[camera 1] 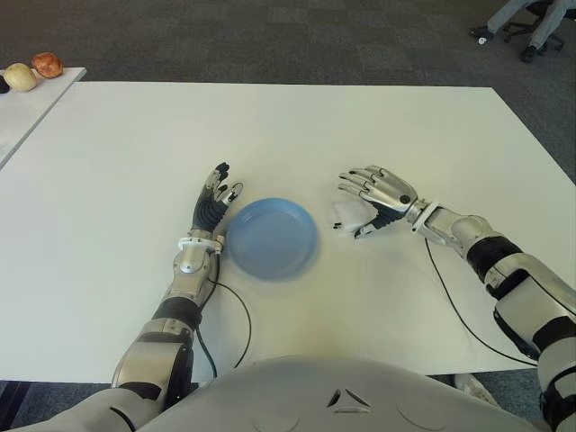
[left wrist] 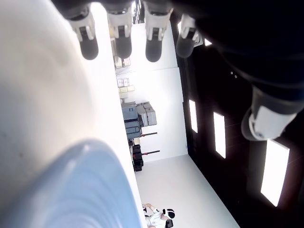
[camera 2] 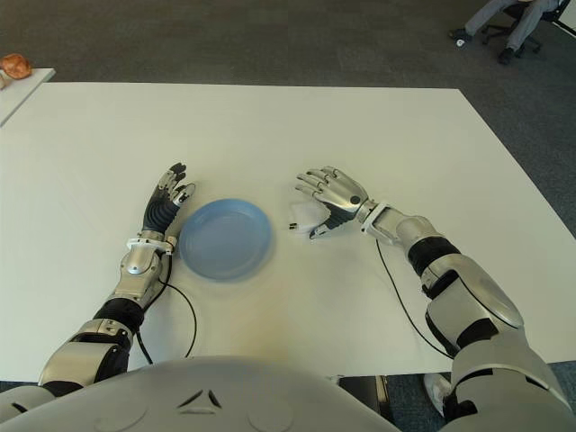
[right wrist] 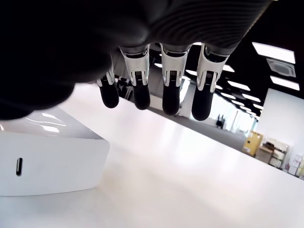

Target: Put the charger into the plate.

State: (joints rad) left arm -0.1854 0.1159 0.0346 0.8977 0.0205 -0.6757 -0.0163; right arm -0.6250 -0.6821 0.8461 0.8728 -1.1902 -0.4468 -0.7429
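A small white charger (camera 1: 345,217) lies on the white table (camera 1: 270,126), just right of the empty blue plate (camera 1: 270,238). My right hand (camera 1: 355,207) is arched over the charger from the right, fingers stretched out above it and the thumb low beside it. In the right wrist view the charger (right wrist: 47,161) sits flat on the table under the palm, and the fingers (right wrist: 171,90) are straight and not closed on it. My left hand (camera 1: 216,198) is beside the plate's left rim, fingers extended and holding nothing.
A second table at the far left carries two round fruits (camera 1: 34,69). Thin black cables (camera 1: 243,324) run from both wrists across the near part of the table. Someone's legs and an office chair (camera 1: 531,22) are on the carpet at the far right.
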